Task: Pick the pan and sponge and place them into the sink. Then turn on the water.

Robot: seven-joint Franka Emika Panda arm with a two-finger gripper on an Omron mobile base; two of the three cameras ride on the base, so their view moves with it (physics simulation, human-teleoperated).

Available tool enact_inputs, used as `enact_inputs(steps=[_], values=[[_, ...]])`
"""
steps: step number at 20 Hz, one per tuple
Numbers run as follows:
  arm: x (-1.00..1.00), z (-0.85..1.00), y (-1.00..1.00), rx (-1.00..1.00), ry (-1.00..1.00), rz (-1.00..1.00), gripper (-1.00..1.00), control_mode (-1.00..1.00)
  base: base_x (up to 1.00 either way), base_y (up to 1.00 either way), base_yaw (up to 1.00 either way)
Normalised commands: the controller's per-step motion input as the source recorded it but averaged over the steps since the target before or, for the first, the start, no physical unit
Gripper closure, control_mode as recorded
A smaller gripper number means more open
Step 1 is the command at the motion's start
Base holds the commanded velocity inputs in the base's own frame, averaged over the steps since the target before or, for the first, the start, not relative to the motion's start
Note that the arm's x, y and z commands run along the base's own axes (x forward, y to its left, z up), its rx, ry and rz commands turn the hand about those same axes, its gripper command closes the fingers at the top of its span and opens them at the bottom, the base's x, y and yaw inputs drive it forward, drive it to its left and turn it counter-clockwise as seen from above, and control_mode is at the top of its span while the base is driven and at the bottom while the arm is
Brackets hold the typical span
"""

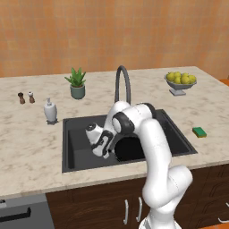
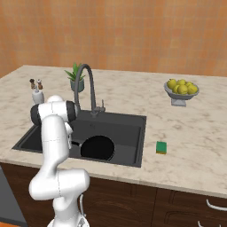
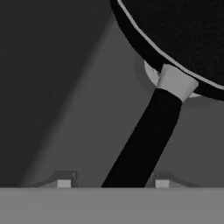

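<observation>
The pan lies in the sink, low and right of centre in the left base view, its round black body partly hidden behind the arm's elbow; in the right base view it sits at the lower middle of the basin, near the front wall. In the hand view the pan fills the upper right corner, with its black handle running down from a pale collar toward the bottom centre, passing between the two finger tips of the gripper. The tips stand on either side of the handle with a gap showing on each side, so the jaws look parted around it, not pressing it, though the grey band at the bottom hides the contact and I cannot tell for sure. In the left base view the gripper hangs inside the sink, left of the pan. The sponge rests on the counter at the right of the frame, just beside the sink's right rim; in the right base view it lies at centre right. The faucet arches over the back of the sink. A soap dispenser, a plant and a bowl of lemons stand along the upper part of the counter
</observation>
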Motion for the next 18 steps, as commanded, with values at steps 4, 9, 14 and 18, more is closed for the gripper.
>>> enact_inputs(steps=[4,9,14,18], values=[[-0.71,0.73,0.52,-0.01,-0.54,-0.04,-1.0,-1.0,0.0,0.0,0.0],[-0.96,0.75,0.77,-0.05,-0.53,-0.02,-1.0,-1.0,0.0,0.0,0.0],[-1.0,0.76,0.67,-0.02,-0.46,0.0,-1.0,-1.0,0.0,0.0,0.0],[-1.0,0.96,0.43,0.0,-0.36,0.0,-1.0,-1.0,0.0,0.0,0.0]])
